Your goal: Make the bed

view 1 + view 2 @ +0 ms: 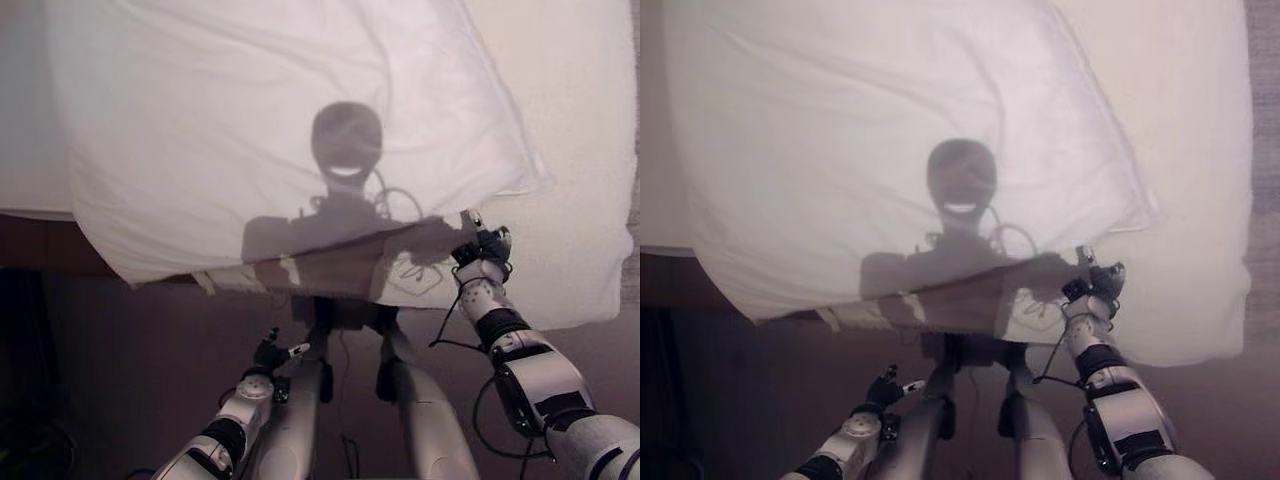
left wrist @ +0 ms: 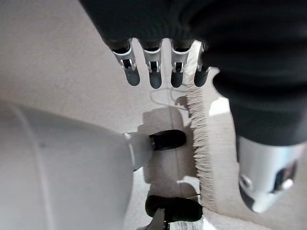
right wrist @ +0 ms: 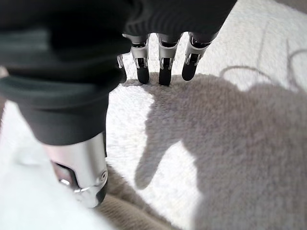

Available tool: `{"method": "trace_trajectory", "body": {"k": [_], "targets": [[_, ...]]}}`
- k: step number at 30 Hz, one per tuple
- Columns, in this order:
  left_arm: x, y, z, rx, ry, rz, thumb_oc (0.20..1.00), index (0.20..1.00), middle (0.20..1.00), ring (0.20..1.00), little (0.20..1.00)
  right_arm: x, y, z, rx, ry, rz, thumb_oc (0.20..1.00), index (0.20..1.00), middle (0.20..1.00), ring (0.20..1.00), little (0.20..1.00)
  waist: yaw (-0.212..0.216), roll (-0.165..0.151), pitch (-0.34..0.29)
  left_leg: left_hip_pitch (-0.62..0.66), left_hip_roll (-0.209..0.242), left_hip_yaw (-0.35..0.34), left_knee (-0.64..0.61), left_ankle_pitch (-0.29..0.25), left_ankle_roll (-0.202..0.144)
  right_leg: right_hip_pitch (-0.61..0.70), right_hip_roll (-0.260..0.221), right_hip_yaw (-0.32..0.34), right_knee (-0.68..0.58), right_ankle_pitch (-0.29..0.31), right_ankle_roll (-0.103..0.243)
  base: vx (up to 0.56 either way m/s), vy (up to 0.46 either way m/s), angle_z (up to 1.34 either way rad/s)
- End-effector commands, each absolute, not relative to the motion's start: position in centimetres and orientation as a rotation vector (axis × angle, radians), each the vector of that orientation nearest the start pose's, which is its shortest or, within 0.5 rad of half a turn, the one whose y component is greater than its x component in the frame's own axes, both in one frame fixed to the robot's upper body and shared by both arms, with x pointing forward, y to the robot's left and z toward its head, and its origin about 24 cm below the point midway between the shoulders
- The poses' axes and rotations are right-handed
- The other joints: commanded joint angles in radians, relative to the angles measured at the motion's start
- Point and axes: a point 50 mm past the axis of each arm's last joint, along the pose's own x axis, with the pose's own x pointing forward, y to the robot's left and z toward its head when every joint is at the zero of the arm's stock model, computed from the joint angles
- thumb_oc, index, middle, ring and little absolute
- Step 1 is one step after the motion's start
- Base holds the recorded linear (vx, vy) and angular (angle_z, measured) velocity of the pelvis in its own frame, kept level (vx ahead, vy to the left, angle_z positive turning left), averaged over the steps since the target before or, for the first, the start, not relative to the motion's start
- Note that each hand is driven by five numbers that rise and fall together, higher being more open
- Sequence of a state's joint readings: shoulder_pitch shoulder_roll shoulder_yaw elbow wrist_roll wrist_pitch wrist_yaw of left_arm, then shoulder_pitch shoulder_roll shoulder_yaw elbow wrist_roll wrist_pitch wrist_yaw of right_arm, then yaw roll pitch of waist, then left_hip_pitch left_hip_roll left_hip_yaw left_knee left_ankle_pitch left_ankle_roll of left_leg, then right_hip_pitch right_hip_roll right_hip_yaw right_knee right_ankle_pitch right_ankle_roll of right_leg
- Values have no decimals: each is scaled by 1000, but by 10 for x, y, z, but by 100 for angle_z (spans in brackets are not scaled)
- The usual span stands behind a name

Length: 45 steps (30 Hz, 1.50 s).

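Observation:
A white duvet (image 1: 270, 130) lies across the bed, its near edge hanging over the bed's side. A cream fuzzy blanket (image 1: 580, 200) shows from under it on the right and reaches the bed's corner. My right hand (image 1: 482, 255) is at the near edge where the duvet meets the blanket. Its fingers (image 3: 163, 67) are straight and hover just over the fuzzy blanket (image 3: 230, 143), holding nothing. My left hand (image 1: 270, 355) hangs low in front of the bed, away from the bedding. Its fingers (image 2: 153, 72) are straight and hold nothing.
The bed's dark side panel (image 1: 40, 250) runs along the left, below the overhanging duvet. In front of the bed is dark floor (image 1: 120, 380). The left wrist view shows pale carpet (image 2: 57, 57) and a throw's fringed edge (image 2: 199, 143).

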<state>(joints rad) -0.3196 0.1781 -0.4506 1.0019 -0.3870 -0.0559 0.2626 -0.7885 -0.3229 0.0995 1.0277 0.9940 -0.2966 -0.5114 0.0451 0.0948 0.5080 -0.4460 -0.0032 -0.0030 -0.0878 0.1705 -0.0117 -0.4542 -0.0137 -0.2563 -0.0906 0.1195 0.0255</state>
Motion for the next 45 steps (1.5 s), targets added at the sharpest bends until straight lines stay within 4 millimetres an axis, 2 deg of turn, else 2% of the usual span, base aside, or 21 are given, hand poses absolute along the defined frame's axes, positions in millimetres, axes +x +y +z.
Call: {"method": "trace_trajectory", "body": {"k": [1, 5, 9, 10, 14, 16, 20, 21, 22, 24, 28, 32, 35, 45], "targets": [[245, 159, -93, 181, 667, 50, 1000, 1000, 1000, 1000, 1000, 398, -221, 169, 516, -218, -458, 1000, 1000, 1000, 1000, 1000, 31, -22, 12, 4, -67, 48, 1, -39, -31, 19, -52, 94, 48, 34, 99, 0, 0, 0], [245, 161, -93, 196, 666, 52, 1000, 1000, 1000, 1000, 1000, 397, -204, 203, 497, -352, -374, 1000, 1000, 1000, 1000, 1000, 29, -39, 12, 3, -66, 44, 1, -41, -31, 20, -53, 87, 52, 29, 98, 9, -2, -1], [245, 162, -93, 196, 665, 58, 1000, 1000, 1000, 1000, 1000, 397, -201, 214, 462, -387, -356, 1000, 1000, 1000, 1000, 1000, 28, -45, 12, 3, -65, 43, 1, -41, -30, 20, -54, 84, 54, 28, 98, 10, -2, -2], [247, 163, -92, 196, 659, 61, 1000, 1000, 1000, 1000, 1000, 396, -195, 224, 415, -424, -334, 1000, 1000, 1000, 1000, 1000, 28, -55, 12, 11, -62, 42, 1, -46, -31, 30, -53, 82, 54, 23, 98, 0, 0, 0], [248, 163, -90, 190, 653, 70, 1000, 1000, 1000, 1000, 1000, 394, -190, 228, 418, -445, -322, 1000, 1000, 1000, 1000, 1000, 26, -62, 12, 7, -63, 38, 1, -41, -32, 30, -53, 78, 52, 26, 98, 8, -2, 0], [247, 163, -91, 189, 663, 83, 1000, 1000, 1000, 1000, 1000, 393, -189, 219, 428, -422, -350, 1000, 1000, 1000, 1000, 1000, 23, -70, 12, 10, -62, 35, 1, -42, -33, 35, -52, 74, 52, 26, 98, 0, 0, 0], [242, 165, -97, 201, 708, 116, 1000, 1000, 1000, 1000, 1000, 387, -187, 178, 570, -309, -446, 1000, 1000, 1000, 1000, 1000, 9, -91, 12, 19, -60, 40, 1, -49, -30, 44, -48, 77, 49, 25, 96, 0, 0, 0], [242, 165, -97, 201, 708, 116, 1000, 1000, 1000, 1000, 1000, 387, -187, 178, 570, -309, -446, 1000, 1000, 1000, 1000, 1000, 9, -91, 12, 19, -60, 40, 1, -49, -30, 44, -48, 77, 49, 25, 96, 0, 0, 0], [240, 165, -100, 212, 734, 129, 1000, 1000, 1000, 1000, 1000, 381, -186, 152, 645, -234, -499, 1000, 1000, 1000, 1000, 1000, 0, -98, 12, 28, -57, 45, 1, -53, -29, 48, -46, 81, 51, 23, 96, 0, 0, 0], [236, 165, -103, 224, 760, 143, 1000, 1000, 1000, 1000, 1000, 370, -187, 117, 720, -143, -581, 1000, 1000, 1000, 1000, 1000, -10, -105, 12, 39, -56, 50, 1, -57, -27, 57, -46, 87, 52, 22, 95, 4, 26, 3], [235, 166, -105, 228, 773, 174, 1000, 1000, 1000, 1000, 1000, 347, -191, 66, 826, 0, -724, 1000, 1000, 1000, 1000, 1000, -29, -104, 12, 48, -55, 62, 1, -61, -25, 59, -48, 98, 58, 24, 96, -24, 28, 9], [233, 167, -104, 230, 768, 189, 1000, 1000, 1000, 1000, 1000, 334, -196, 55, 818, 12, -793, 1000, 1000, 1000, 1000, 1000, -36, -101, 12, 53, -55, 69, 1, -65, -23, 57, -47, 102, 60, 24, 98, -25, 17, 3], [233, 169, -104, 238, 764, 202, 1000, 1000, 1000, 1000, 1000, 327, -195, 57, 754, -15, -794, 1000, 1000, 1000, 1000, 1000, -42, -98, 12, 54, -54, 76, 1, -63, -22, 54, -47, 107, 59, 26, 98, -36, 15, -3], [231, 170, -105, 234, 752, 199, 1000, 1000, 1000, 1000, 1000, 324, -195, 89, 652, -199, -693, 1000, 1000, 1000, 1000, 1000, -48, -93, 12, 54, -53, 79, 1, -57, -22, 53, -49, 109, 53, 36, 101, -19, -1, -4]]}}
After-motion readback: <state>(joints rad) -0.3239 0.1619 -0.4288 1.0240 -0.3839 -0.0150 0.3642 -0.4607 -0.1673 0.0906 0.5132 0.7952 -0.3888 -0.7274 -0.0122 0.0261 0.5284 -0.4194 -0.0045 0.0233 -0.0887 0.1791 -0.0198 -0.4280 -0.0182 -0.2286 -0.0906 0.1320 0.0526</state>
